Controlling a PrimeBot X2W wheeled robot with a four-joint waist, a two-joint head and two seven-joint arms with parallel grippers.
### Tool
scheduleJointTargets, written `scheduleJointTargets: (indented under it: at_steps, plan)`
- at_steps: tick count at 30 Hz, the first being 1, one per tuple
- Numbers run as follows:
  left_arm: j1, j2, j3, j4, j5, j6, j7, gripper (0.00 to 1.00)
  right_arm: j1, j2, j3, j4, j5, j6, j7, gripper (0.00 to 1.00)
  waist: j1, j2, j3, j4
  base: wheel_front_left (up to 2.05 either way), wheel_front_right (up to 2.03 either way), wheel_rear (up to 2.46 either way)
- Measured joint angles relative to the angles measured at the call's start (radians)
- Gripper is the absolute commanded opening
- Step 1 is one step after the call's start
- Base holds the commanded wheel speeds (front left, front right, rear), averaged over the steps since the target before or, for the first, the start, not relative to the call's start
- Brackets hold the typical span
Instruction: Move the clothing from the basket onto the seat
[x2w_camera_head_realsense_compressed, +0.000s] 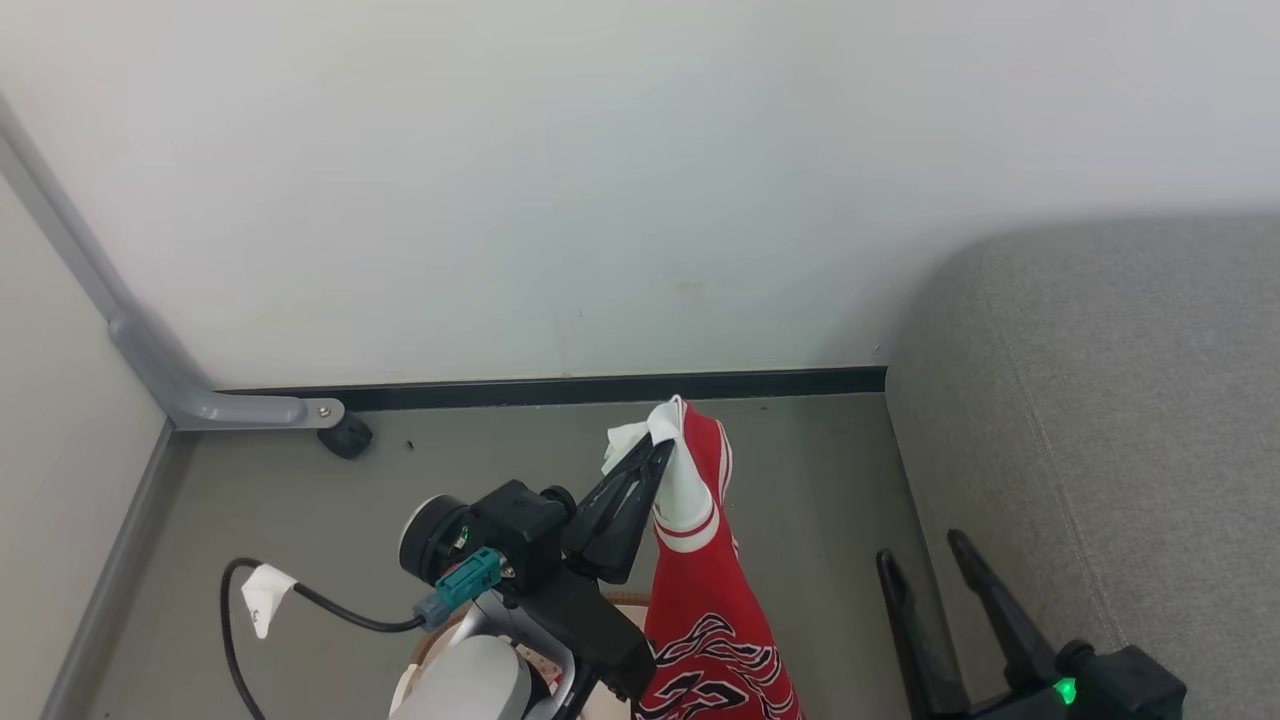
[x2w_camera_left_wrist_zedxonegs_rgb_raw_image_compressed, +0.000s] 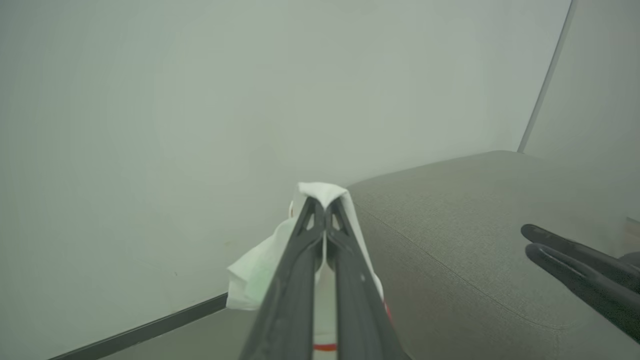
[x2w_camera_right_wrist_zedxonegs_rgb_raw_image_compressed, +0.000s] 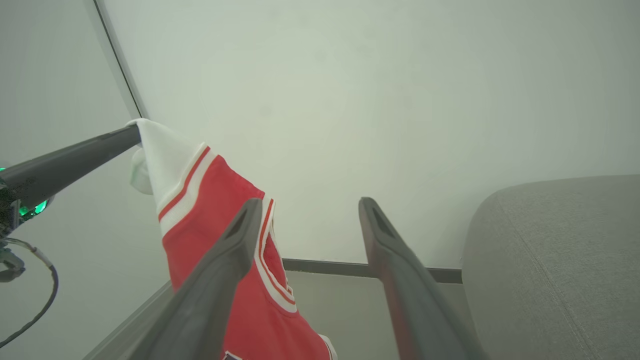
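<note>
While the left gripper is clenched on the white band of the red jersey, the garment hangs down from its fingertips beside the basket rim. The right gripper stands spread and empty, between the jersey and the grey sofa.

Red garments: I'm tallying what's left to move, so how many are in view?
1. The red garment hangs from the left gripper, pinched at its white trim, left of the seat. Others may lie hidden in the basket below.
</note>
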Motion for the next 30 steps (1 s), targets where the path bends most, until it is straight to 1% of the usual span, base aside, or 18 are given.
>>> scheduleJointTargets:
  at_steps: [3,6,8,11,14,27,28,29,30]
  plan:
    - [0.007,0.0,-0.009,-0.005,0.0,0.0,0.009,0.0,0.01,0.003,0.024,0.001,0.0,0.001,0.005,1.0,0.0,0.0,-0.004,0.004,0.0,0.0,0.0]
    - [0.009,-0.001,-0.023,-0.01,-0.001,-0.008,0.021,0.0,0.01,0.01,0.062,0.005,0.0,0.01,0.019,1.0,0.0,0.0,-0.011,0.011,0.0,0.0,0.0]
    - [0.009,-0.001,-0.029,-0.016,-0.002,-0.008,0.031,0.0,0.01,0.018,0.086,0.016,0.0,0.018,0.026,1.0,0.0,0.0,-0.016,0.018,0.0,0.0,0.0]
    - [0.01,-0.001,-0.042,-0.026,-0.006,-0.008,0.044,0.0,0.003,0.029,0.12,0.045,0.0,0.021,0.043,1.0,0.0,0.0001,-0.021,0.029,0.0,0.0,0.0]
    - [0.015,-0.002,-0.049,-0.043,-0.01,-0.008,0.054,0.0,-0.03,0.038,0.157,0.086,0.0,0.027,0.062,1.0,0.0,0.0002,-0.023,0.039,0.0,0.0,0.0]
    - [0.015,-0.004,-0.087,-0.068,-0.028,-0.016,0.102,0.0,-0.205,0.063,0.213,0.295,0.014,0.035,0.09,1.0,0.0001,0.0001,-0.019,0.083,0.0,0.0,0.0]
    - [0.015,-0.004,-0.087,-0.07,-0.031,-0.016,0.106,0.0,-0.216,0.063,0.216,0.31,0.019,0.035,0.09,0.85,0.0001,0.0001,-0.017,0.086,0.0,0.0,0.0]
    - [0.015,-0.004,-0.086,-0.072,-0.035,-0.016,0.11,0.0,-0.228,0.063,0.223,0.327,0.022,0.035,0.092,0.13,0.0001,0.0001,-0.016,0.088,0.0,0.0,0.0]
    - [0.016,-0.003,-0.086,-0.073,-0.04,-0.016,0.111,0.0,-0.236,0.064,0.228,0.337,0.022,0.035,0.094,0.0,0.0001,0.0002,-0.015,0.09,0.0,0.0,0.0]
